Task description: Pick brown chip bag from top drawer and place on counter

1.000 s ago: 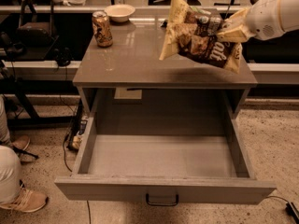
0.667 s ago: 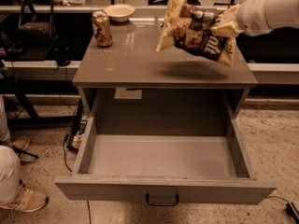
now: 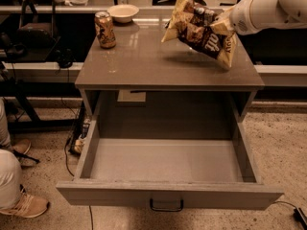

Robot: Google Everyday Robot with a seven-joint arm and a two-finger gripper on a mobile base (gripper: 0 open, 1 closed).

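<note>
The brown chip bag (image 3: 199,30) hangs in the air over the right rear of the counter (image 3: 158,63), tilted, with its cream-yellow ends pointing up-left and down-right. My gripper (image 3: 218,22) comes in from the upper right on a white arm and is opening at the bag's upper right part. The top drawer (image 3: 168,169) is pulled fully open below the counter. Its pale grey inside holds nothing that I can see. Its dark handle (image 3: 166,206) sits at the middle of the front.
A brown drink can (image 3: 105,29) stands on the counter's left rear corner. A pale bowl (image 3: 123,13) sits on a surface behind it. A person's knee and shoe (image 3: 21,202) are at the lower left, beside the drawer.
The gripper has carried the bag over the counter's rear right. The drawer and can have not moved.
</note>
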